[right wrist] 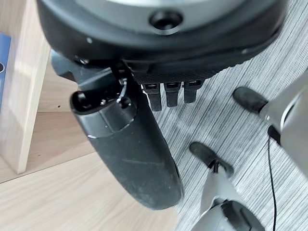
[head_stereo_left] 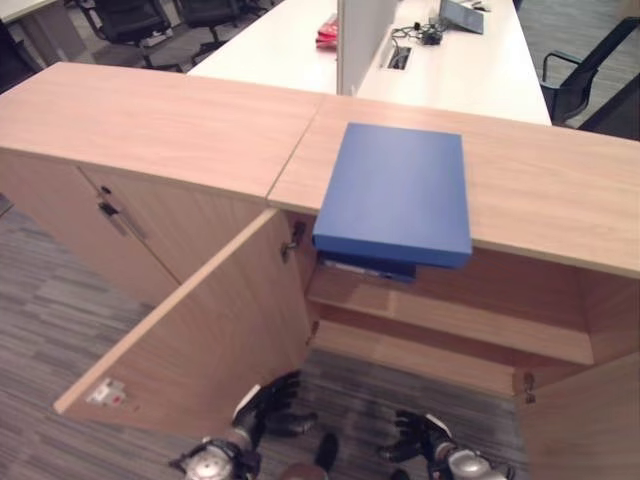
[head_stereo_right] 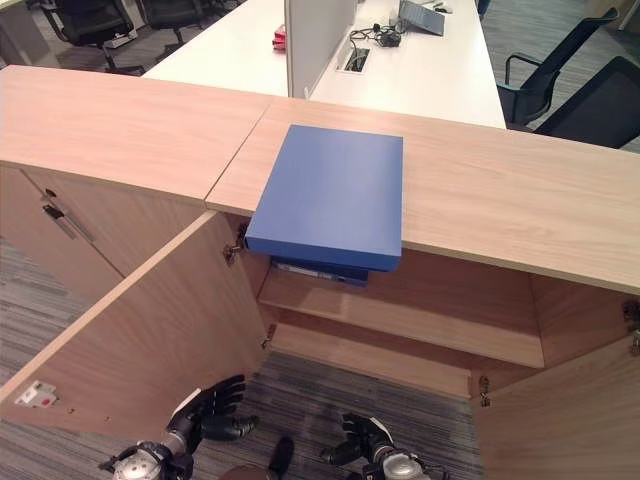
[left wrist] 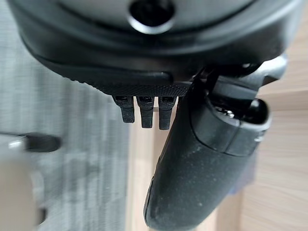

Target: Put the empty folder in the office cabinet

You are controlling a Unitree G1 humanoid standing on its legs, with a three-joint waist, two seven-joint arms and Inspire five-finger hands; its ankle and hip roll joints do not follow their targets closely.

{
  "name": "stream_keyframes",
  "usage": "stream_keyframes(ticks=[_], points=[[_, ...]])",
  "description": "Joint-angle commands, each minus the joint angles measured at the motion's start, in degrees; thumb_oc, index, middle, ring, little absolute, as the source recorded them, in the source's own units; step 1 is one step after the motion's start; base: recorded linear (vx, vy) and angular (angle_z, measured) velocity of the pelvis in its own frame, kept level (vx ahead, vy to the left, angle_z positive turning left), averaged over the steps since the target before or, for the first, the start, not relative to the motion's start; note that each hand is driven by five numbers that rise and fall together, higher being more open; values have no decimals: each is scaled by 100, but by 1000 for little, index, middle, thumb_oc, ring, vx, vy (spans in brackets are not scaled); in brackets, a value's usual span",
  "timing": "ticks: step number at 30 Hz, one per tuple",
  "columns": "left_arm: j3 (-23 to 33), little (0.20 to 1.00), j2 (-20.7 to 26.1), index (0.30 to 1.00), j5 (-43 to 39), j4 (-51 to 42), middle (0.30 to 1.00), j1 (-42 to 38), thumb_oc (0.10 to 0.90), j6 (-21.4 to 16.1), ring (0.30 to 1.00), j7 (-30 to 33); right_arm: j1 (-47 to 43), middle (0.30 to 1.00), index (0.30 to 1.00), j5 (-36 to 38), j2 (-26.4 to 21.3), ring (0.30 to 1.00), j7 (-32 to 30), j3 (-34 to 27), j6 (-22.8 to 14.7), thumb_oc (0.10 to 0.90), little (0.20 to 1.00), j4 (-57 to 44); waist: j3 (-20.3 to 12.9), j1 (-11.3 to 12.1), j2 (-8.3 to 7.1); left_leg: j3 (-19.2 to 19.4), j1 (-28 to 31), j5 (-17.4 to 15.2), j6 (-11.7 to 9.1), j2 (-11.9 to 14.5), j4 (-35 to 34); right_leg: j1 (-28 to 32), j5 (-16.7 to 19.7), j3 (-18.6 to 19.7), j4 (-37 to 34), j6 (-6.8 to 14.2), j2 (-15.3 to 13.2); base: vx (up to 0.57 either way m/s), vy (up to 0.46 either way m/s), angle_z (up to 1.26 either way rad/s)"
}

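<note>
A blue folder (head_stereo_left: 395, 190) lies flat on the wooden cabinet top (head_stereo_left: 540, 190), and its near end juts out over the front edge. Below it the cabinet stands open, showing a wooden shelf (head_stereo_left: 450, 315). A second blue item (head_stereo_left: 370, 267) lies on that shelf, just under the folder's overhang. My left hand (head_stereo_left: 268, 403) hangs low beside the open left door (head_stereo_left: 200, 330), fingers relaxed and empty. My right hand (head_stereo_left: 420, 435) is low in front of the opening, also empty. Both hands are far below the folder.
The right door (head_stereo_left: 590, 420) swings out at the lower right. A shut neighbouring cabinet with a metal handle (head_stereo_left: 115, 215) stands on the left. Behind the cabinets is a white desk (head_stereo_left: 470, 70) with a divider panel, and black office chairs (head_stereo_left: 590, 75) at the far right.
</note>
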Motion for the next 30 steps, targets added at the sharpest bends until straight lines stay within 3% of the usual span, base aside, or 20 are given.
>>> stream_keyframes(ticks=[1, 7, 17, 20, 21, 30], points=[[104, 900, 132, 900, -301, -1021, 900, -289, 800, -571, 900, 14, -252, 900, 900, 27, -134, 900, 56, 103, -206, 800, 900, -565, -213, -55, -113, 2, 134, -414, -2, 127, 1, 207, -42, -45, -172, -23, 89, 46, 56, 3], [438, 900, 101, 900, -473, -1819, 900, -245, 800, -720, 900, 206, -210, 900, 900, 54, -22, 900, 105, 154, -181, 800, 900, -540, -315, -60, -158, 78, 331, -522, 61, 110, -48, 312, -4, 48, -263, 14, 69, 30, 22, -9], [1680, 900, 333, 900, 441, -3887, 900, -729, 800, -1316, 900, 1046, -124, 900, 900, 34, 237, 900, 197, 284, -173, 800, 900, -469, -449, -52, -297, 186, 544, -710, 84, 82, -49, 503, 51, 109, -424, 86, 25, 14, -1, -5], [1948, 900, 303, 900, 907, -4080, 900, -780, 800, -1388, 900, 1414, -109, 900, 900, 50, 297, 900, 166, 311, -185, 800, 900, -411, -456, -40, -323, 184, 562, -728, 82, 81, -49, 529, 59, 102, -450, 94, 14, 0, 0, 0], [2186, 900, 338, 900, 1454, -4107, 900, -789, 800, -1412, 900, 1785, -76, 900, 900, 71, 328, 900, 134, 312, -185, 800, 900, -380, -464, -14, -336, 183, 576, -738, 77, 82, -49, 536, 61, 81, -460, 104, 6, 0, 0, 0], [2745, 900, 341, 900, 2592, -4177, 900, -632, 800, -1323, 900, 2627, -97, 900, 900, 224, 411, 900, -90, 367, -223, 800, 900, -230, -486, 128, -415, 157, 614, -752, 68, 74, -49, 576, 70, 5, -482, 120, 4, -2, -6, 2]])
